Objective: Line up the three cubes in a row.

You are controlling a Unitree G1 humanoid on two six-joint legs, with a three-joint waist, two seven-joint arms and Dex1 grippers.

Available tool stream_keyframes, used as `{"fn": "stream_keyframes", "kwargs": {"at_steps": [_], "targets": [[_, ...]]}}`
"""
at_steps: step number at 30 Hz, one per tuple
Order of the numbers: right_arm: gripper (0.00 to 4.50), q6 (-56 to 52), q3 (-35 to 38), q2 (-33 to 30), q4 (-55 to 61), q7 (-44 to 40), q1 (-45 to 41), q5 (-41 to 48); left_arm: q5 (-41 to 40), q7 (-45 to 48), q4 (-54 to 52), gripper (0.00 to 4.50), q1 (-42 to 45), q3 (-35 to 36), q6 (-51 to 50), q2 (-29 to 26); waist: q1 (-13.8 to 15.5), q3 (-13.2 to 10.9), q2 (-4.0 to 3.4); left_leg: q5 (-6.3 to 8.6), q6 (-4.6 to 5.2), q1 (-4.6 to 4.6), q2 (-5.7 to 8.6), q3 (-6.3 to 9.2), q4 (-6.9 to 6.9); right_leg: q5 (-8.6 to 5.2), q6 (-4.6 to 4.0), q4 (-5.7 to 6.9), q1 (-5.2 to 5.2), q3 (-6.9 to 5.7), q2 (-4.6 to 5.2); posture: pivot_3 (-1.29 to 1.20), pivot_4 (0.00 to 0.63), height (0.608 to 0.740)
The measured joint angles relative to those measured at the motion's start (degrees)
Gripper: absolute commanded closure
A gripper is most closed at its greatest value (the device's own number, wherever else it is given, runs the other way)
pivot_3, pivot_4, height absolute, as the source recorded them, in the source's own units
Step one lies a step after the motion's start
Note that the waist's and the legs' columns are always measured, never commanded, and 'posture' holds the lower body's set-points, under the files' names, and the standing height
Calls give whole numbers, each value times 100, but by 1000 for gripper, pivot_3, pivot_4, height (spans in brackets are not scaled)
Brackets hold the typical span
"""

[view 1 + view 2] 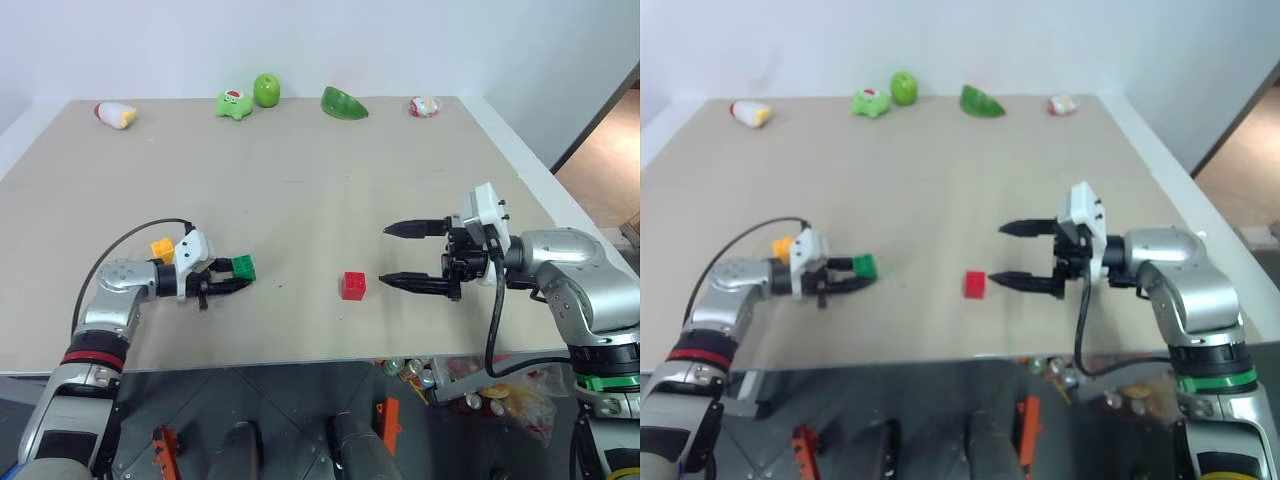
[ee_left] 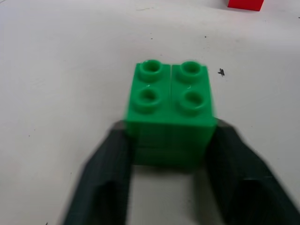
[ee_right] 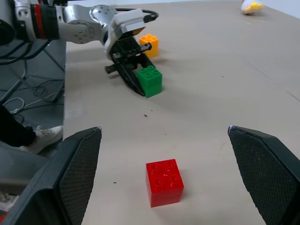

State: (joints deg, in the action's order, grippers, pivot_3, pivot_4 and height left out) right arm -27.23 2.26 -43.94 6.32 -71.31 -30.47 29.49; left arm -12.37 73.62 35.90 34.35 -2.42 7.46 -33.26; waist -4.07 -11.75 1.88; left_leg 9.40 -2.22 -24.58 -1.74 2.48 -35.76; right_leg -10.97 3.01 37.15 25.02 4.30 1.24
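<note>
The left claw [image 1: 232, 277] is clamping the green cube [image 1: 243, 267] on the desk [image 1: 300, 200] (yellow-orange cube [image 1: 162, 248] just behind). The right claw [image 1: 400, 255] is gaping wide and empty beside the red cube [image 1: 353, 285].

Far edge of the bench [image 1: 300, 210], left to right: white-and-yellow toy [image 1: 116, 114], green frog toy [image 1: 234, 104], green apple [image 1: 266, 89], green wedge [image 1: 343, 103], white-and-red toy [image 1: 424, 106].

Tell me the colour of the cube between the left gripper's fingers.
Green cube, with four studs on top; clearest in the left wrist view.
</note>
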Motion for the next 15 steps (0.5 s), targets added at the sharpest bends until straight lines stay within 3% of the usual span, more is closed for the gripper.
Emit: {"fn": "stream_keyframes", "kwargs": {"at_steps": [7, 15], "targets": [[0, 37, -15, 49, -116, 59, 1, -48, 7, 109, -463, 3182, -142, -63, -124, -115, 0, 0, 0, 0, 0, -3, 0, 1, 1, 10, 17, 0, 1, 0, 1, 0, 150, 733], [0, -18, 154, -88, -172, 160, 190, -18, -11, 311, -1227, 3182, -190, -589, -514, 453, 34, 0, 0, 0, 0, -6, 2, 0, -11, 2, 4, -1, -2, 2, 1, 0, 150, 733]]}}
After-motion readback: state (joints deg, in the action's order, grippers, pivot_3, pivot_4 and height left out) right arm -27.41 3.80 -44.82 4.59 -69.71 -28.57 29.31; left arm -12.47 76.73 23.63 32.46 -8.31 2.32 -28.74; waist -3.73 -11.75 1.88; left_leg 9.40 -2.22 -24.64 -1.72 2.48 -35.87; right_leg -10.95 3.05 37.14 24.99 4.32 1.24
